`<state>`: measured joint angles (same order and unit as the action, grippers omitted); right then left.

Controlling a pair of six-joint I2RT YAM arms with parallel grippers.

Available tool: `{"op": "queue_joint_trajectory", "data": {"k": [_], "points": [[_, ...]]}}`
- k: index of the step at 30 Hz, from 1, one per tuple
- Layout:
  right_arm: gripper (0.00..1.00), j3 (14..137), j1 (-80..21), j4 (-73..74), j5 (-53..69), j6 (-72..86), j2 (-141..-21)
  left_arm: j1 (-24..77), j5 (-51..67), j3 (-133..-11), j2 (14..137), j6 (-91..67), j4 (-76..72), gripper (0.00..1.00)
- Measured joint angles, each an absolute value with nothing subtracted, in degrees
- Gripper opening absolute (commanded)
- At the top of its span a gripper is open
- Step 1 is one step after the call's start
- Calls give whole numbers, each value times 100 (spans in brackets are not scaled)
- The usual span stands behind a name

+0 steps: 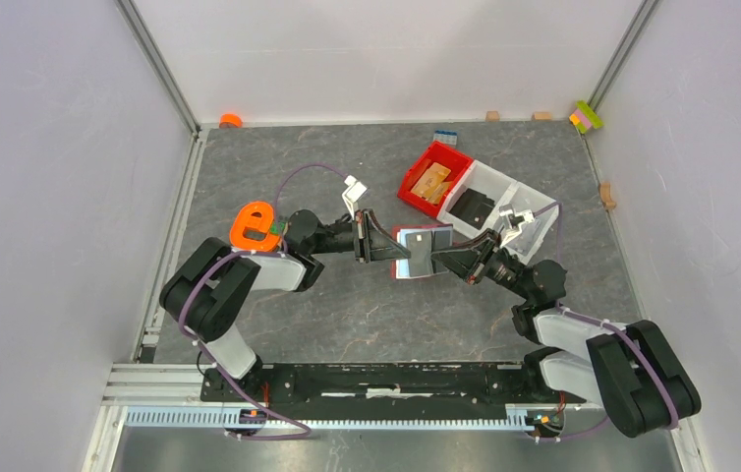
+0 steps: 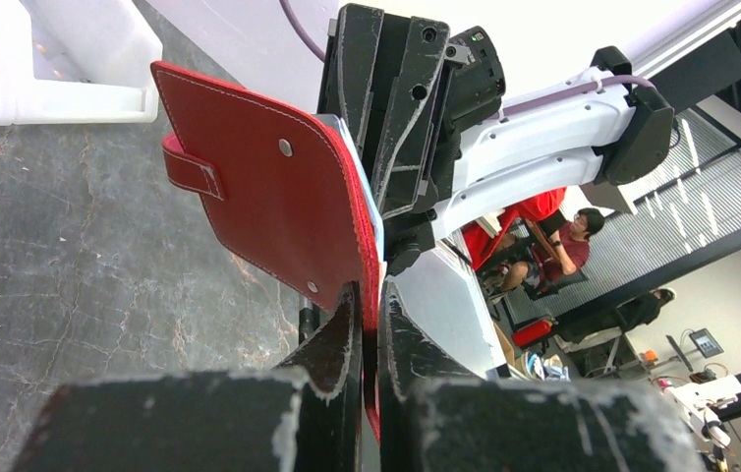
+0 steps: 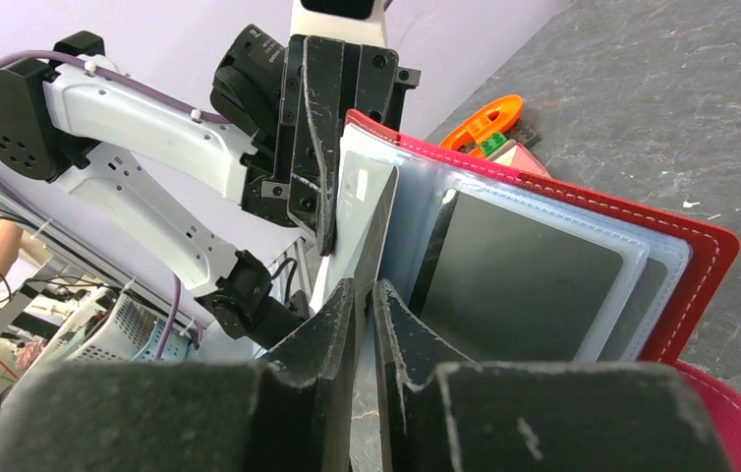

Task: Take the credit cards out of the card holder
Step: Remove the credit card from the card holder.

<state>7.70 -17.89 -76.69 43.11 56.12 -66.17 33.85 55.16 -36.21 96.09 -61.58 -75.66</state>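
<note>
Your left arm runs out from its base and bends toward the middle of the table [image 1: 347,315], its forearm pointing right. Your right arm mirrors it from the other side, so the two wrists face each other. The card holder [image 1: 424,251] hangs open between them, lifted off the tabletop, in front of the red bin [image 1: 433,177].

Your left gripper [image 2: 369,295] is clamped tight on the edge of the holder's red cover, with no gap showing between the fingers and the leather. From the left wrist view the cover stands upright, with its strap tab pointing toward the white bin.

Your right gripper [image 3: 365,290] comes in from the inner side, its fingers nearly together. The edge of a grey card [image 3: 371,216] runs down between them. You cannot tell from here whether the pads are pressing on that card or just bracketing it.

Behind that card, the clear sleeves fan out from the red cover, and a grey card [image 3: 534,285] sits in the front sleeve.
</note>
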Motion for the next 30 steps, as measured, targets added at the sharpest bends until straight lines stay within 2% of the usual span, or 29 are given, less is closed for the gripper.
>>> {"op": "queue_joint_trajectory", "data": {"k": [6, 13, 30], "points": [[0, 770, -1798, -7780, 4351, 5701, -6650, 3387, 5581, -3621, 9609, -6173, -7644, 2], [0, 770, -1800, -7754, 4309, 5666, -6602, 3385, 5581, -3621, 9609, -6173, -7658, 2], [0, 768, -1750, -6672, 3992, 5068, -5872, 3389, 5542, -3621, 9594, -6169, -7603, 2]]}}
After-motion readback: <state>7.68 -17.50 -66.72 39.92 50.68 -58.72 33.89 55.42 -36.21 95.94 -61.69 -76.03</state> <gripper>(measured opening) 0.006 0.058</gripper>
